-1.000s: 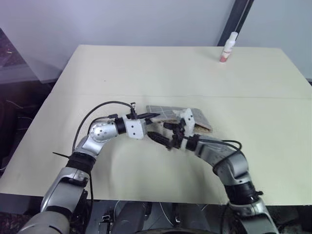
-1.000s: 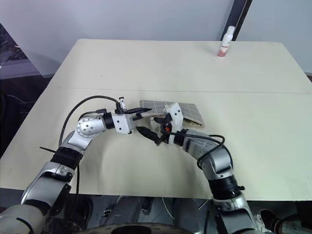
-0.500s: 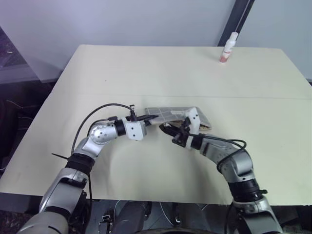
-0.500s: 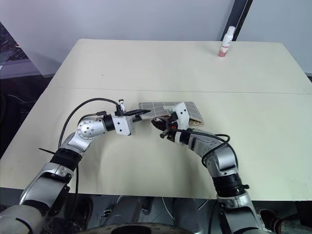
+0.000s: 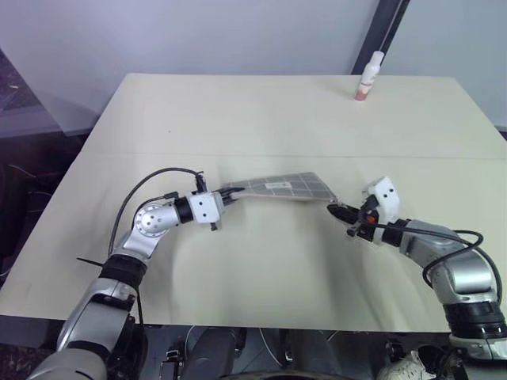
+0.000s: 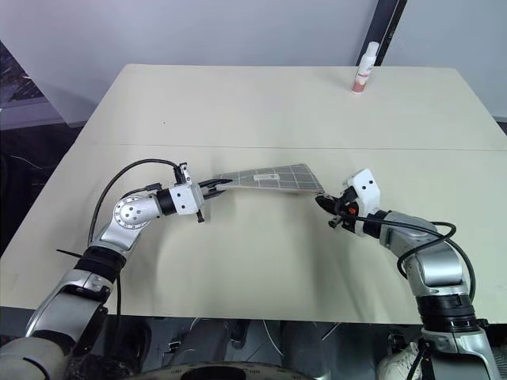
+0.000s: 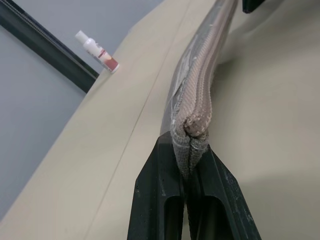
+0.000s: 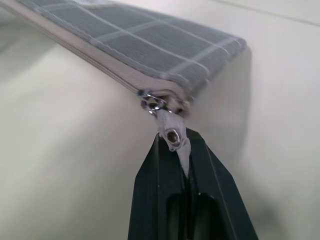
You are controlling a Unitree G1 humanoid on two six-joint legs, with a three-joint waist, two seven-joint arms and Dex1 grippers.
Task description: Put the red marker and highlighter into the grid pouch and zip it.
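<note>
The grid pouch [image 5: 281, 187], grey with white lines, hangs stretched just above the table between my two grippers. My left gripper [image 5: 226, 192] is shut on its left end, and the left wrist view shows that fabric edge [image 7: 192, 120] pinched between the fingers. At the pouch's right corner my right gripper [image 5: 334, 210] is shut on the white zipper pull tab [image 8: 173, 138]. The zipper line looks closed along its length. The red marker and the highlighter are hidden from view.
A white-and-pink bottle [image 5: 368, 77] stands at the far right of the beige table [image 5: 238, 111]. A seam runs across the tabletop behind the pouch. The table's front edge lies close under both arms.
My right gripper closed on the pull tab near the pouch's left part and swung far to the right with it. The pouch went from crumpled to stretched out. My left gripper shifted slightly left.
</note>
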